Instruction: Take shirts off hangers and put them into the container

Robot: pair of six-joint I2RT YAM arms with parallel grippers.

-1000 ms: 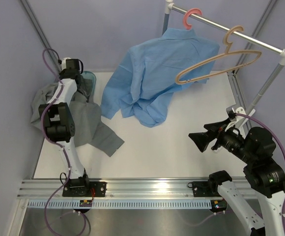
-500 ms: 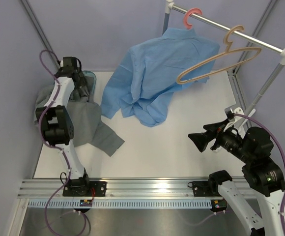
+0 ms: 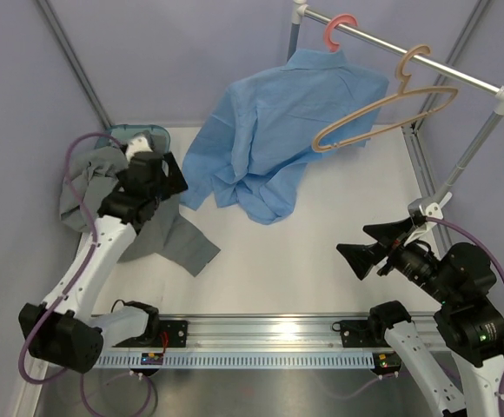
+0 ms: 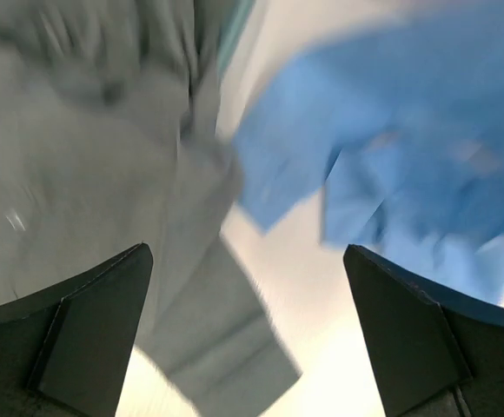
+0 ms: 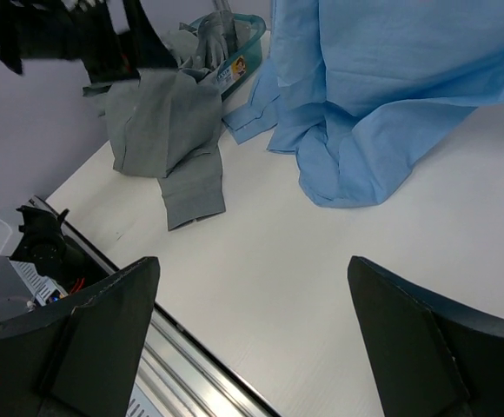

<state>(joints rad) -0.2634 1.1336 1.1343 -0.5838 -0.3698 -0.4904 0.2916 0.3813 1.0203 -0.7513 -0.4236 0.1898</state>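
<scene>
Because the grey shirt (image 3: 178,234) lies mostly outside the container (image 3: 139,130) at the far-left corner of the worktop (image 3: 321,261), its overhanging weight can drag it out (the left claw (image 4: 248,334) and right claw (image 5: 252,339) both stand apart, empty), and the blue shirt (image 3: 278,130) on its pink hanger (image 3: 339,26) may snag when pulled.

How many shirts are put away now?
Nearly one. The grey shirt lies partly in the tub, partly spilling onto the table. The left fingers and right fingers are open, holding nothing. Left to do: the blue shirt hangs on the pink hanger, and the grey one needs tucking in.
</scene>
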